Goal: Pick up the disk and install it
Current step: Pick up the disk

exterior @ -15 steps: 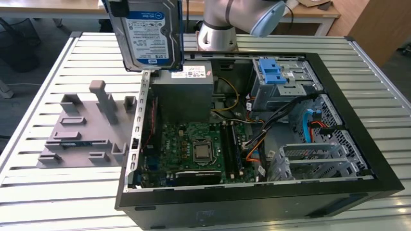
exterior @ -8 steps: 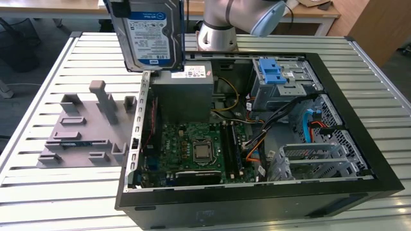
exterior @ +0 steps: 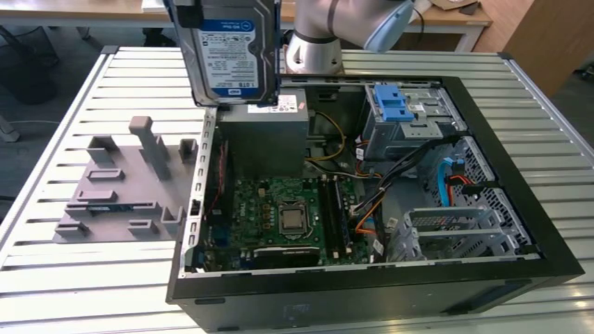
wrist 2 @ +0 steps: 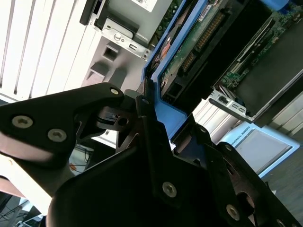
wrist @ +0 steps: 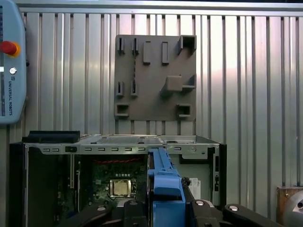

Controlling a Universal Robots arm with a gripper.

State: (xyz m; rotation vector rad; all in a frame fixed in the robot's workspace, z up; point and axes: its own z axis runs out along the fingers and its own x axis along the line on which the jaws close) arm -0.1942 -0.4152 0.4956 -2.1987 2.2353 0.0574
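Observation:
The disk (exterior: 232, 52) hangs upright high over the rear corner of the open computer case (exterior: 519, 229), on the exterior view's left. Its white-and-blue label faces the exterior camera and a blue carrier bracket frames it. My gripper (wrist 2: 156, 118) is shut on the disk's blue bracket (wrist 2: 173, 111), with black fingers (wrist 2: 94, 113) on either side. The drive's green circuit board (wrist 2: 199, 42) shows in the second wrist view. In the first wrist view the blue bracket edge (wrist: 163, 179) sits between the fingers (wrist: 213, 210), above the case (wrist: 118, 140).
Inside the case are a grey power supply (exterior: 264, 136), a motherboard (exterior: 288, 212), cables, and a metal drive cage with a blue latch (exterior: 401, 104). A grey fixture plate (exterior: 121, 184) lies beside the case on the slatted table (exterior: 74, 278). A pendant (wrist: 9, 61) lies at the table's edge.

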